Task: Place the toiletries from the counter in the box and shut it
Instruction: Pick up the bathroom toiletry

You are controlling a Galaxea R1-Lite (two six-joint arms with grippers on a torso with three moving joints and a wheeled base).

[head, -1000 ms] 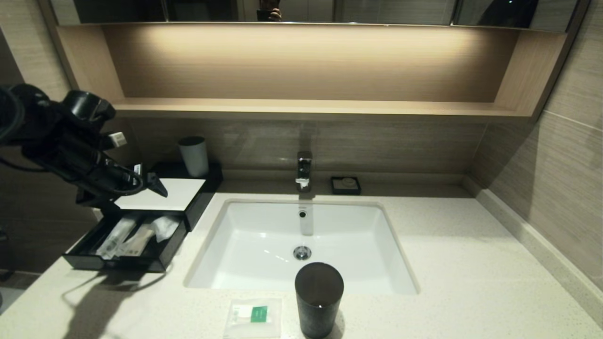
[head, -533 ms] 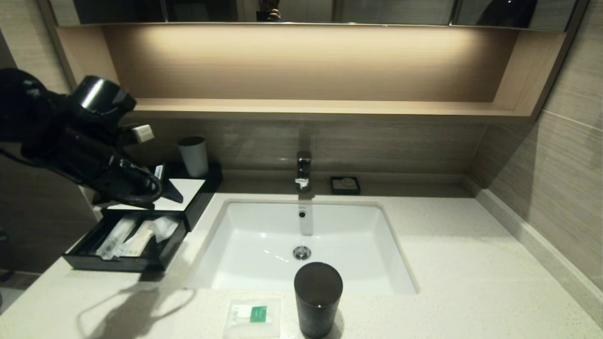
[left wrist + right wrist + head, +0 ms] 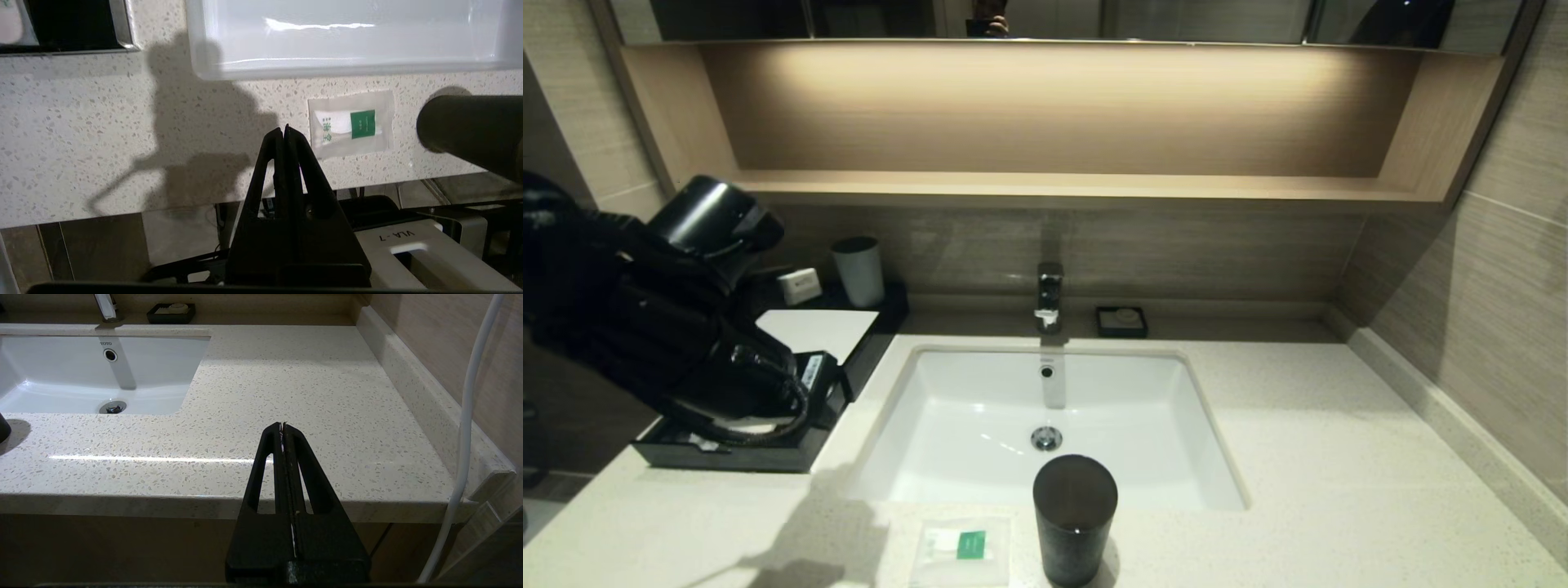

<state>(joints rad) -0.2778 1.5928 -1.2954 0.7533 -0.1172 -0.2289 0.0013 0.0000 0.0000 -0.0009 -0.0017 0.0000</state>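
Standing just beside the sachet (image 3: 962,547), touching nothing: tall dark cup (image 3: 1075,518), crowding that side. Lying open on its other side: bare surface (image 3: 727,531). Hanging over the box's drawer (image 3: 743,453): left claw (image 3: 284,131), blocking access from above.

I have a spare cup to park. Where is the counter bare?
Right of the sink, out to the wall, the counter is bare. The front edge is crowded by the sachet and dark cup; the box and left gripper fill the left.

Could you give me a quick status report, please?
Left pincer shut, empty, above counter. Right pincer shut, parked. Sachet beside dark cup; drawer open.
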